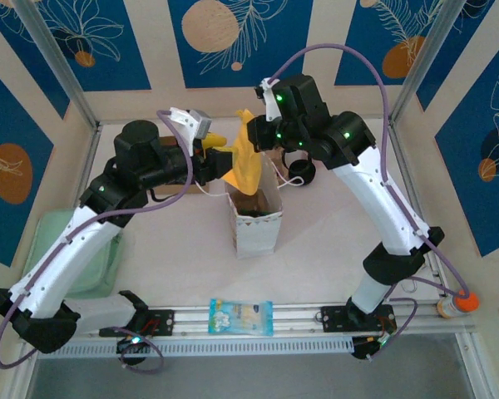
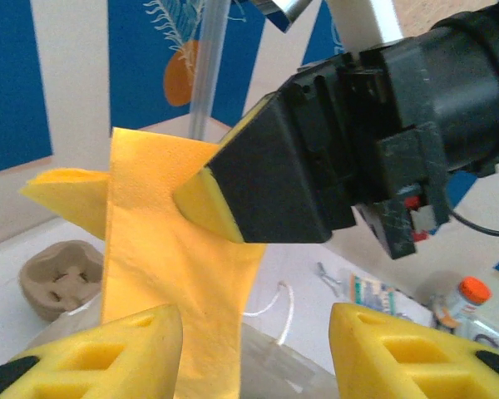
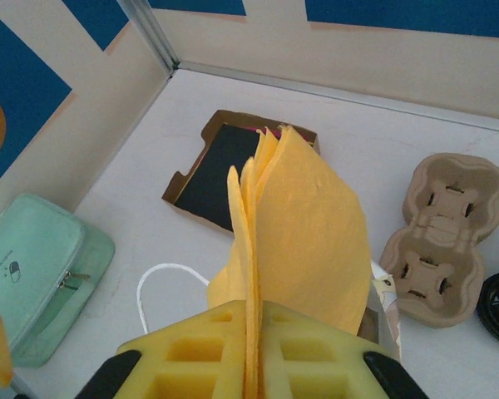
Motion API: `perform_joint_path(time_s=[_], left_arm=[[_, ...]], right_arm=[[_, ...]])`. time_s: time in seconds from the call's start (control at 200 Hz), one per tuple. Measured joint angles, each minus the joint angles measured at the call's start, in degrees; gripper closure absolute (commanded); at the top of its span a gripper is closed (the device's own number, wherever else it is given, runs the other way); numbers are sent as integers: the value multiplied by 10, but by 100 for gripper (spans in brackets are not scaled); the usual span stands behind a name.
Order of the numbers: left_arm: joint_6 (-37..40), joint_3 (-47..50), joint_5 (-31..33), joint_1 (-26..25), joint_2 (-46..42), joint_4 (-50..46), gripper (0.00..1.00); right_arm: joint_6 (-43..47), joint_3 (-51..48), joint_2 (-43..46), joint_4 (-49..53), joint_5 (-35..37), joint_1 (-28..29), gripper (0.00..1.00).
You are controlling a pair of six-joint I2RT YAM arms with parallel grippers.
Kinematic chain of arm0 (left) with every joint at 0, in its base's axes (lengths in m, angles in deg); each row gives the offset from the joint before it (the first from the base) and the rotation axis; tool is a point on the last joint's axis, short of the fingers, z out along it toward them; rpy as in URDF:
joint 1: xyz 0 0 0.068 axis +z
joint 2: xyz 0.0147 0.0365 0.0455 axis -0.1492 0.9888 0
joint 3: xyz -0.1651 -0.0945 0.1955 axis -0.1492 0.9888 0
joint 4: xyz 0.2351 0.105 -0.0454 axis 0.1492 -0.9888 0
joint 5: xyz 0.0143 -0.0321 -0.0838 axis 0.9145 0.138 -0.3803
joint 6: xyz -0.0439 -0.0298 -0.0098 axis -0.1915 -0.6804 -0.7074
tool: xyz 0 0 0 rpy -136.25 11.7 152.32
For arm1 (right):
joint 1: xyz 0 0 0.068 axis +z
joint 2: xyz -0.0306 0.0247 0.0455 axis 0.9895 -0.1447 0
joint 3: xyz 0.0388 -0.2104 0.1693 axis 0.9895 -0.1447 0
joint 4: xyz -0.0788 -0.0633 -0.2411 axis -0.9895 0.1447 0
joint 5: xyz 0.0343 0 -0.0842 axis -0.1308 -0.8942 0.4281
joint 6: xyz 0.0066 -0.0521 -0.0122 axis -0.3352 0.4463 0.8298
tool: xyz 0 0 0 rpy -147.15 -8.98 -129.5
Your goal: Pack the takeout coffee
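The takeout coffee is out of view. A white paper bag (image 1: 255,224) stands open in the middle of the table. Above its mouth hangs a folded yellow napkin (image 1: 248,158) (image 3: 303,220), with my right gripper (image 1: 263,138) (image 3: 254,353) shut on its top edge. My left gripper (image 1: 223,155) (image 2: 255,353) is level with the napkin on its left side. Its yellow fingers (image 2: 399,353) stand apart, and the napkin (image 2: 170,266) drapes past the inner face of one of them. The right gripper's dark finger pinches the napkin just above.
A brown box with a black inside (image 3: 224,166) and a pulp cup carrier (image 3: 441,237) lie at the back. A black round lid (image 1: 300,173) sits right of the bag. A mint pouch (image 1: 90,253) lies left, a snack packet (image 1: 241,317) near front, an orange-capped bottle (image 1: 459,305) far right.
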Motion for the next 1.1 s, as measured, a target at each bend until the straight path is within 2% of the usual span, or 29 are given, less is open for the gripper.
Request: perform_joint_path(time_s=[0.2,0.4,1.096], left_arm=[[-39,16,-61,28,-12,18,49],[-64,22,-96,45,-18,38,48],[-82,66,-118,54,-23,51,47]], right_arm=[[7,-25,16,-7,24,0,90],[13,-49,31,-16,47,-4,90],[33,-160,48,-106,24,14,92]])
